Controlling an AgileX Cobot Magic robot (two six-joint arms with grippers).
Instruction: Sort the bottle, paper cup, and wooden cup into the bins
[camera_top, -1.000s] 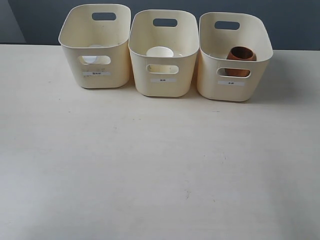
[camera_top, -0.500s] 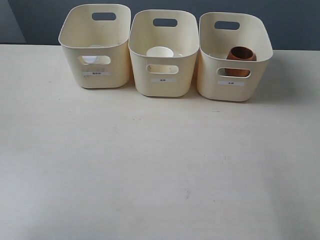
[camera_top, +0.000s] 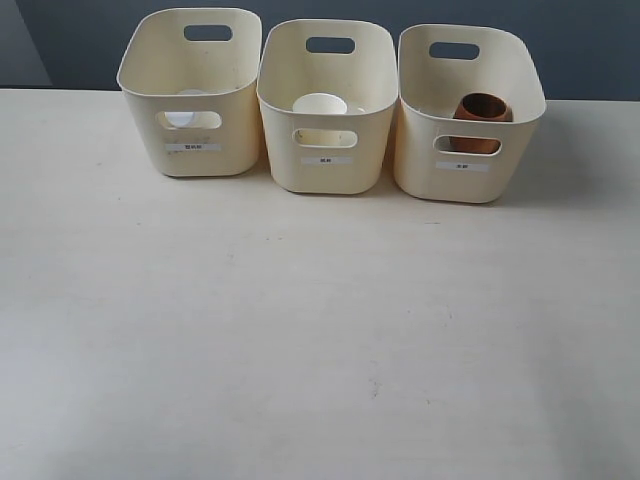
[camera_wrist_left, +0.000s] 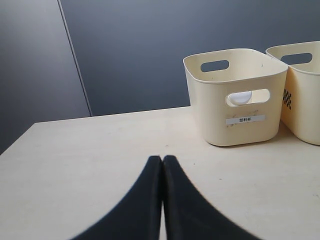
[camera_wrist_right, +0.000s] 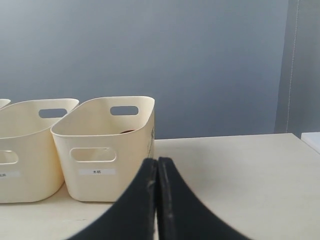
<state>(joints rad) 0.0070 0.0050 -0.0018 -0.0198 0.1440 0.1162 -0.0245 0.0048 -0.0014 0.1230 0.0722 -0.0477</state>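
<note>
Cream bins (camera_top: 467, 185) holding bottle (camera_top: 180, 117), paper cup (camera_top: 320, 103), wooden cup (camera_top: 482, 108); nothing changing, left gripper (camera_wrist_left: 162, 159) and right gripper (camera_wrist_right: 157, 161) clenched empty, sorting looking finished.

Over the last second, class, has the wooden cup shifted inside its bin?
No. In the exterior view the wooden cup sits at the same spot behind the handle slot of the right bin, unchanged against that slot.

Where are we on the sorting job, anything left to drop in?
Sorting looks complete. The wooden cup sits in the right bin, the paper cup in the middle bin, and a white cap, likely the bottle, shows through the left bin's handle slot. Nothing is in hand: the left gripper and right gripper are shut, empty. No item remains on the table.
</note>
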